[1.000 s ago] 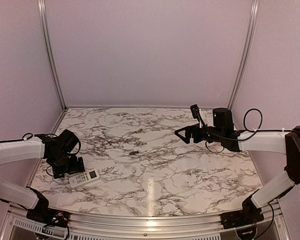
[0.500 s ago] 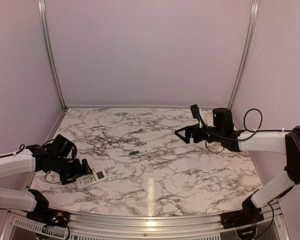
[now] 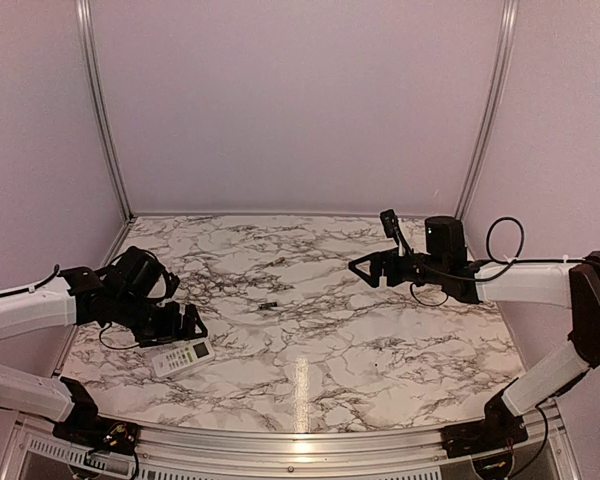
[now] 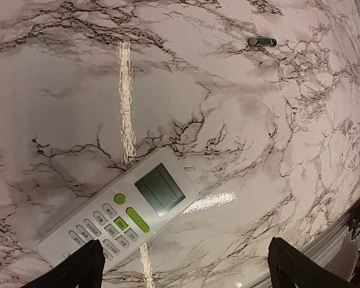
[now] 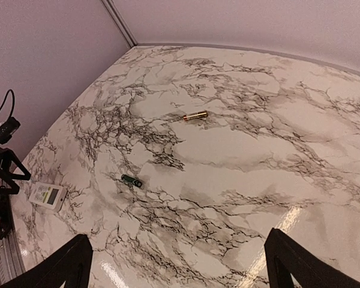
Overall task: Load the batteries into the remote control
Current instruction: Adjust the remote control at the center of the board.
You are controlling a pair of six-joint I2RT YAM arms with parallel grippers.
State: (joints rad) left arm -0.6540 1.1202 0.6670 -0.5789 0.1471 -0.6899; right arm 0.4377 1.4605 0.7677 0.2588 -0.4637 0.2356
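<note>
The left gripper (image 3: 185, 322) stands with its jaws spread wide and nothing between them, hovering just over the far edge of the remote control (image 3: 182, 355). Over the last second it has swung from the left of the handset, further right and out over it. Meanwhile the remote has slid a little to the right along the near-left part of the marble table (image 3: 380, 350). In the left wrist view one finger (image 4: 78, 273) sits at the handset's button end; I cannot tell whether it touches. The right gripper (image 3: 365, 266) has not moved: it hangs in the air at the far right, jaws equally wide and empty.

This looks like lining up on the remote, so loading has barely begun.

The remote lies flat and face up, skewed to the table edge, white with a grey display and green buttons. With that face up, the battery door is probably underneath, so it likely needs turning over. A dark green battery (image 3: 268, 305) lies loose near the table's middle, well apart from the remote. A gold-coloured battery (image 5: 195, 115) lies farther back.
</note>
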